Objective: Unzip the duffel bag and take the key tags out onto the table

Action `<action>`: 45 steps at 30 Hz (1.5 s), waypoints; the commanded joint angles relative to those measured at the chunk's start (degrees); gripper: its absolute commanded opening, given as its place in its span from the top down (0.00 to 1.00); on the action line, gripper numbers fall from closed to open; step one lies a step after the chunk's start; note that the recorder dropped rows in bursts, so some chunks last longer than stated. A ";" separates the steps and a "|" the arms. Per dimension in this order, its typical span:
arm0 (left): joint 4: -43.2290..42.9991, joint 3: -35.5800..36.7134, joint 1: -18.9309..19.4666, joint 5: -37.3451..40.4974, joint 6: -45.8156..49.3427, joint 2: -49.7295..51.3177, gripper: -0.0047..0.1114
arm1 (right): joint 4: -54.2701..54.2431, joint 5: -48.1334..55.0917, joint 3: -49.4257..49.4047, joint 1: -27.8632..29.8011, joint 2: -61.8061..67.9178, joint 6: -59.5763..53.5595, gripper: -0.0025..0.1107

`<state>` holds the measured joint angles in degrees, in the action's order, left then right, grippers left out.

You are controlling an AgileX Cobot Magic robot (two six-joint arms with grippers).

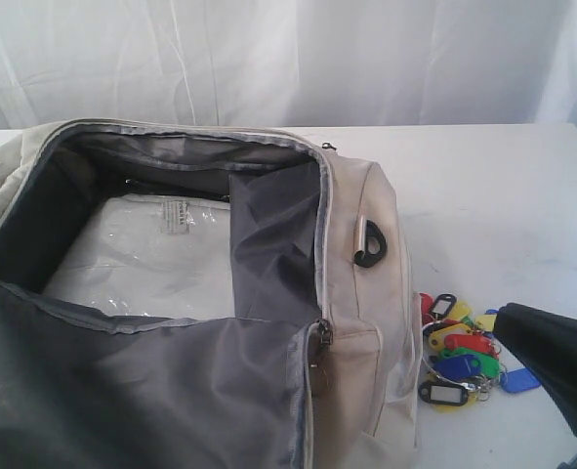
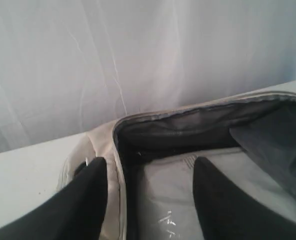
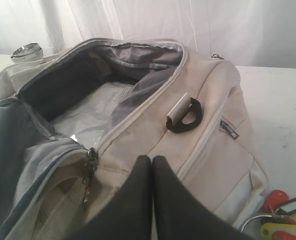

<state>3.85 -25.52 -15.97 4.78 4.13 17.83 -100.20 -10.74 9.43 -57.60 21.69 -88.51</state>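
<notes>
The cream duffel bag (image 1: 366,322) lies unzipped on the white table (image 1: 493,186), showing its dark grey lining. The key tags (image 1: 459,357), a coloured bunch on metal rings, rest on the table just beside the bag's right side and also show in the right wrist view (image 3: 283,220). My right gripper (image 3: 152,160) is shut with nothing between its fingers, hovering over the bag's outer side. Its dark arm (image 1: 556,362) reaches in beside the tags. My left gripper (image 2: 150,167) stands open over the bag's end rim, one finger (image 2: 90,200) outside, the other (image 2: 223,200) over the inside.
A clear plastic-wrapped white packet (image 1: 142,259) lies on the bag's floor. A black D-ring (image 1: 371,244) sits on the bag's side, and the zipper pull (image 1: 319,337) hangs at the near end. A shiny metal object (image 3: 26,50) stands behind the bag. White curtains close off the back.
</notes>
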 commanded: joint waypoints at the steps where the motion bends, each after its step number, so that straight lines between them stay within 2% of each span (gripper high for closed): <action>1: 1.95 0.34 0.05 4.19 1.13 -0.51 0.48 | 0.25 0.31 -0.33 0.02 -0.27 0.31 0.98; 5: 2.63 2.24 0.05 4.61 -0.20 -0.51 0.48 | 0.25 0.31 -0.33 0.02 -0.27 0.31 0.98; 8: 3.86 6.55 -0.08 3.31 -1.40 -0.51 0.48 | 0.25 0.31 -0.33 0.02 -0.27 0.31 0.98; 13: -1.85 13.40 -0.08 0.75 -13.03 -3.33 0.48 | 0.25 0.31 -0.33 0.02 -0.27 0.31 0.98; 16: -0.80 16.88 -0.08 -1.57 -12.08 -5.46 0.48 | 0.25 0.31 -0.33 0.02 -0.27 0.31 0.98; 19: 3.74 19.78 -0.08 -2.80 -7.62 -6.64 0.48 | 0.25 0.31 -0.33 0.02 -0.27 0.31 0.98; 24: 3.98 23.64 -0.08 -4.36 -7.49 -8.59 0.48 | 0.25 0.31 -0.33 0.02 -0.27 0.31 0.98; 32: 3.76 25.52 -0.08 -5.19 -6.49 -8.82 0.48 | 0.25 0.31 -0.33 0.02 -0.27 0.31 0.98; 37: 3.22 25.52 -0.08 -1.48 -5.18 -10.42 0.48 | 0.25 0.31 -0.33 0.02 -0.27 0.31 0.98; 40: 2.79 25.52 0.38 3.98 -5.05 -14.76 0.48 | 0.25 0.31 -0.33 0.02 -0.27 0.31 0.98; 42: 2.69 25.52 1.84 8.45 -5.19 -17.83 0.48 | 0.25 0.31 -0.33 0.02 -0.27 0.31 0.98; 45: 2.76 25.52 4.74 8.38 -5.41 -17.83 0.48 | 0.25 0.56 -0.33 0.02 -0.27 0.31 0.98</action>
<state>6.50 -0.28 -13.26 11.59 -1.25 0.74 -100.20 -10.61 9.43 -57.60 21.69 -88.51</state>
